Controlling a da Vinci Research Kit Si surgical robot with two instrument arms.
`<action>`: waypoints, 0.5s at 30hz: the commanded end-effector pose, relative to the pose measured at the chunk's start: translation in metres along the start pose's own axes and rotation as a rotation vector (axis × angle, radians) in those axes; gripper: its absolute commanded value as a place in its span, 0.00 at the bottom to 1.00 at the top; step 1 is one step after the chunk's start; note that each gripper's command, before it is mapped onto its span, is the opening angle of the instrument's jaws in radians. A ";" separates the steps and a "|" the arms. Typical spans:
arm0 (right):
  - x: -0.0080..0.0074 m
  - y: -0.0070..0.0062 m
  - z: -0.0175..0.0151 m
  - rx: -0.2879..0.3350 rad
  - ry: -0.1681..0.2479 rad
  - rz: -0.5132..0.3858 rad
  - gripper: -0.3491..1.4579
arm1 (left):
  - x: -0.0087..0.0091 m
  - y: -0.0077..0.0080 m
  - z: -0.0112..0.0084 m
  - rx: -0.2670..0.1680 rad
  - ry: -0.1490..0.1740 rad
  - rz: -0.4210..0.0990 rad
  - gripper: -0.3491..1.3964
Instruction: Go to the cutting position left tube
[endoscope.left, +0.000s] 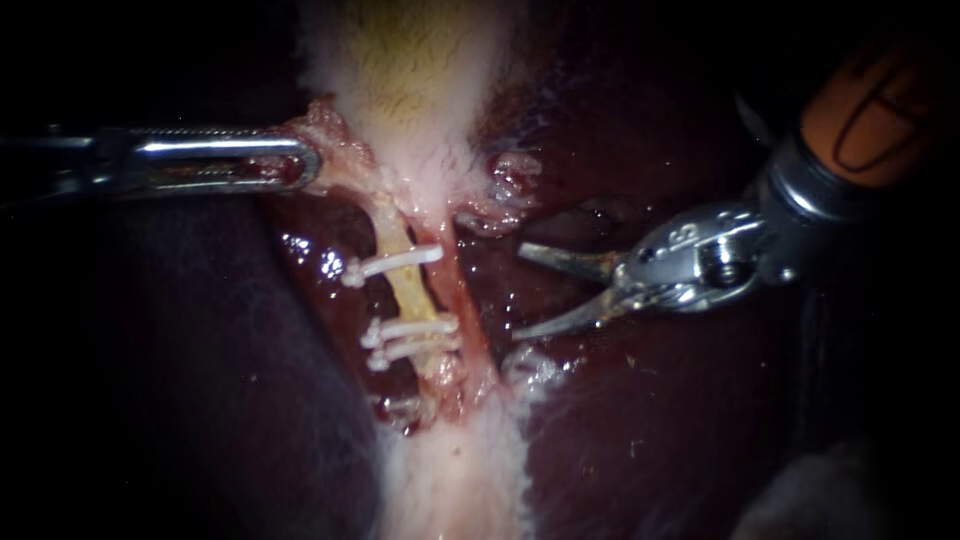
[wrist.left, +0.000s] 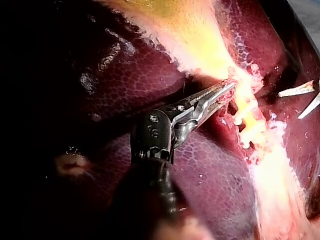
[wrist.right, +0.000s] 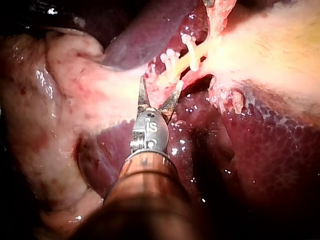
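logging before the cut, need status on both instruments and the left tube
Left instrument jaws shut on tissue. Right instrument jaws open, short of the tubes. Left tube carries three clips, uncut. Right tube lies between jaws and it.

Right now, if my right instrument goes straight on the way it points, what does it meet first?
Probably the thin reddish tube just ahead of the right instrument; the pale yellow tube with white clips lies beyond it. Depth is unclear.

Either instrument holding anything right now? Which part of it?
Left instrument grips the tissue at the top end of the clipped tube, just under the gallbladder. Right instrument is open and holds nothing.
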 end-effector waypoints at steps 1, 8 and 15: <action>0.0002 -0.0003 0.0001 0.009 -0.001 -0.009 0.99 | 0.0000 0.0000 0.0000 0.001 0.000 0.000 0.00; 0.0011 -0.0013 0.0012 0.042 0.002 -0.041 0.97 | 0.0000 0.0000 0.0001 0.001 0.000 0.000 0.00; 0.0004 -0.0011 0.0035 0.058 -0.003 -0.023 0.97 | 0.0000 0.0001 0.0001 0.001 0.000 0.000 0.00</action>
